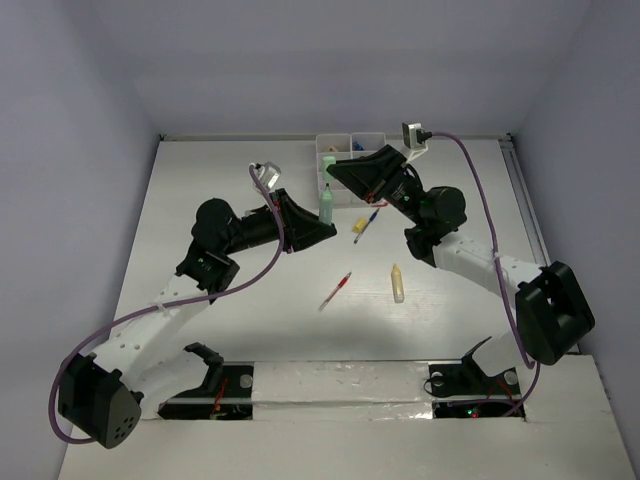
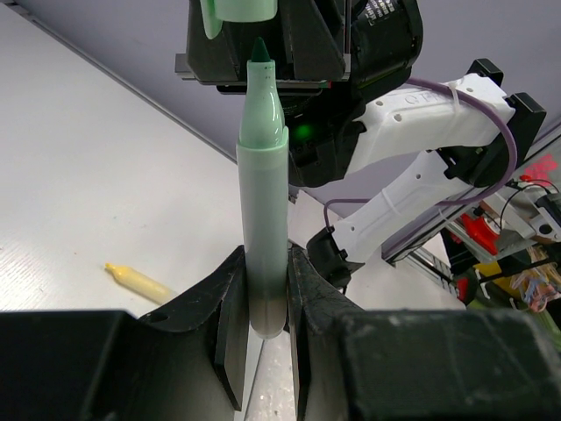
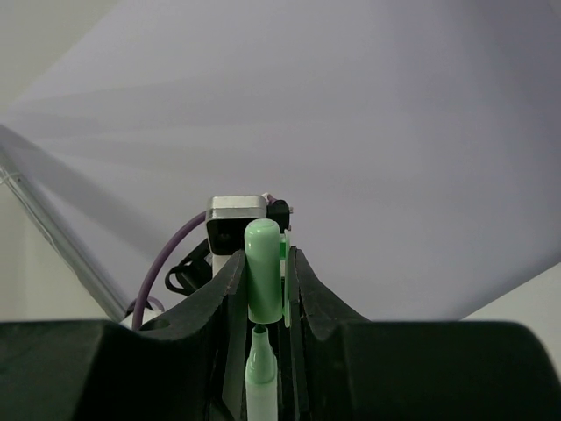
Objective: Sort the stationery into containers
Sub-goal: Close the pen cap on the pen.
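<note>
My left gripper [image 2: 263, 294] is shut on the lower end of a pale-green marker [image 2: 263, 202] and holds it upright, its dark green tip bare. My right gripper [image 3: 263, 285] is shut on the marker's green cap [image 3: 263, 267], just off the tip [image 3: 259, 355]. In the top view the two grippers, left [image 1: 316, 222] and right [image 1: 334, 172], meet at the marker [image 1: 326, 207] beside the white compartment tray [image 1: 367, 138]. On the table lie a red pen [image 1: 337, 291], a cream marker [image 1: 398, 283], a yellow marker [image 1: 358, 228] cap and a blue pen [image 1: 373, 217].
The tray stands at the far edge of the table, partly hidden by my right arm; small items show in its left compartment [image 1: 330, 152]. The cream marker also shows in the left wrist view [image 2: 140, 281]. Walls close the table on the left, back and right.
</note>
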